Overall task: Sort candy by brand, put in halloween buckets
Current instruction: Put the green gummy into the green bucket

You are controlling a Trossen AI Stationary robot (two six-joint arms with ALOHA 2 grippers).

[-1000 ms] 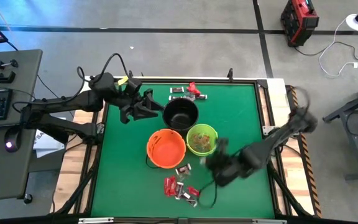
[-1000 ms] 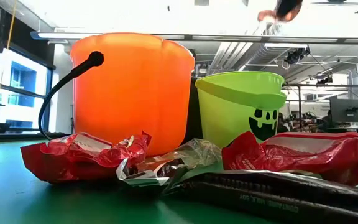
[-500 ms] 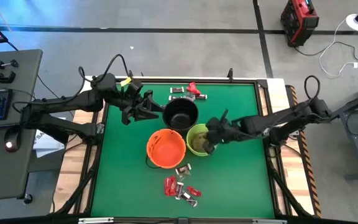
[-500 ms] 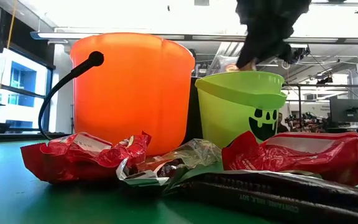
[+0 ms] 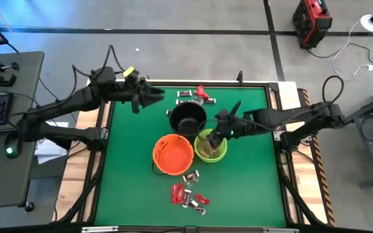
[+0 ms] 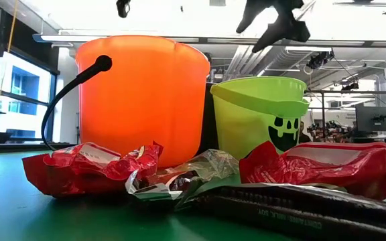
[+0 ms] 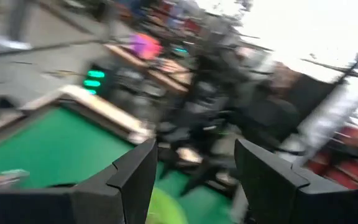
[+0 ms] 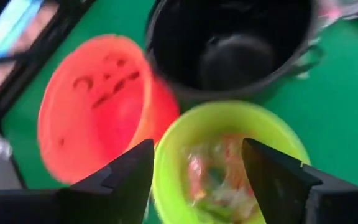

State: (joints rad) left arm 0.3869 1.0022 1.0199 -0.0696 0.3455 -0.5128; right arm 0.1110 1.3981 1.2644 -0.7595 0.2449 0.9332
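From above, three pails cluster mid-surface (image 5: 251, 188): the black bucket (image 5: 188, 119) farthest back, the orange bucket (image 5: 173, 155) and the lime green bucket (image 5: 210, 145) in front of it, all touching or nearly so. Pale wrapped candy lies inside the green one. The right end effector (image 5: 217, 132) hangs over the green bucket's rim, fingers spread, nothing between them. The left end effector (image 5: 155, 96) is open and empty near the back-left edge. A loose candy pile (image 5: 188, 192) lies near the front edge; a few pieces (image 5: 195, 96) sit by the back edge. The right third of the green surface is bare.

At table height, red wrappers (image 6: 89, 165) and a silver one (image 6: 179, 179) lie before the orange and green pails.

The right wrist view looks down into all three buckets past parted fingers (image 8: 129, 171).
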